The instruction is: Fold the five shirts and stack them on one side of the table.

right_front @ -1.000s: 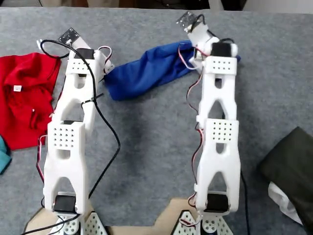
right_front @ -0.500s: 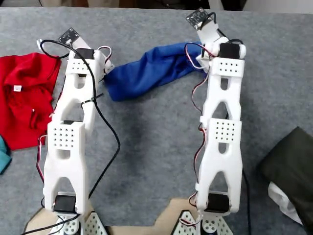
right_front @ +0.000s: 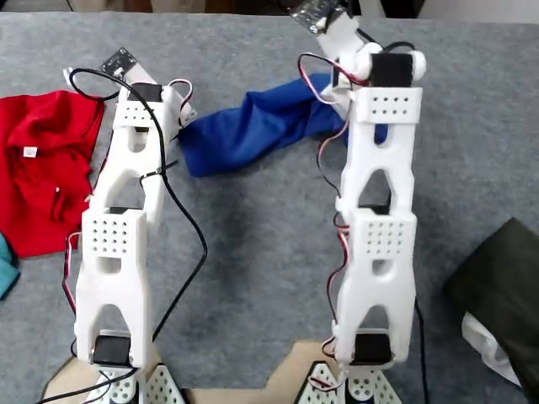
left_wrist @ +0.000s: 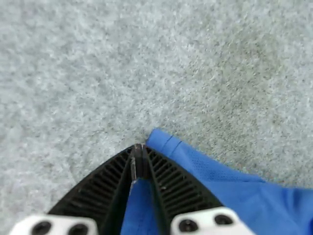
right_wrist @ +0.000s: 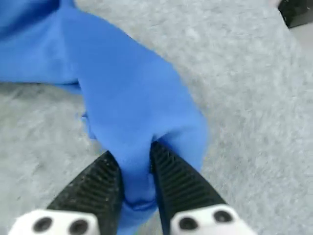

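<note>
From the high view, you have the grey felt tabletop with both arms stretched toward its far edge. The left arm lies along the left half and the right arm along the right half. Between their far ends the bunched royal-blue fabric shirt runs as a rumpled band near the middle of the far edge. Its left end is just beside the left arm's tip and its right end passes under the right arm's wrist. A crumpled red cotton shirt lies against the left edge, with a scrap of teal cloth just nearer along the same edge. By the right edge, toward the near right corner, sits a dark green-black folded garment with a bit of white cloth showing beneath it.

In the left wrist view, your left gripper has its ribbed black jaws pressed fully together. Blue fabric is pinched between them, and a hemmed corner of the shirt pokes out just past the tips onto the felt.

In the right wrist view, your right gripper is clamped on a thick fold of the same blue shirt (the jaws stand only as far apart as the cloth between them). The rest of the fabric spreads away from the tips over the felt.
</note>
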Motion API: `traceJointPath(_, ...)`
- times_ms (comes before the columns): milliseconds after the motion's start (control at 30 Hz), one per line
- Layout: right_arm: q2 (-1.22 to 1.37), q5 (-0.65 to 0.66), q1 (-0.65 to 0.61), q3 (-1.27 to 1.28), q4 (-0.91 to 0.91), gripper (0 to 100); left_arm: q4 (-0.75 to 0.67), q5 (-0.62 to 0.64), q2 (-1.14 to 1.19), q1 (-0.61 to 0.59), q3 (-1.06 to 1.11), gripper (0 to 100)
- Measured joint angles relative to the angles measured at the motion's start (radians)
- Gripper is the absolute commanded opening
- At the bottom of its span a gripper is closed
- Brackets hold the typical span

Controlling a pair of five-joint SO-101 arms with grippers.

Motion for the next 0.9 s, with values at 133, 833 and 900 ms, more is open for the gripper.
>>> traceJointPath(133, -0.209, 0.0, -0.029, 0.307, 0.0, 0.5, 0.0, 0.0, 0.0, 0.0, 0.0, 2)
traceJointPath(833, -1.053, 0.077, -0.072, 1.215, -0.002, 0.5, 0.0, -0.009, 0.072, 0.0, -0.054, 2)
traceJointPath(900, -1.046, 0.092, -0.06, 1.292, -0.049, 0.5, 0.0, -0.02, 0.08, 0.0, -0.06, 2)
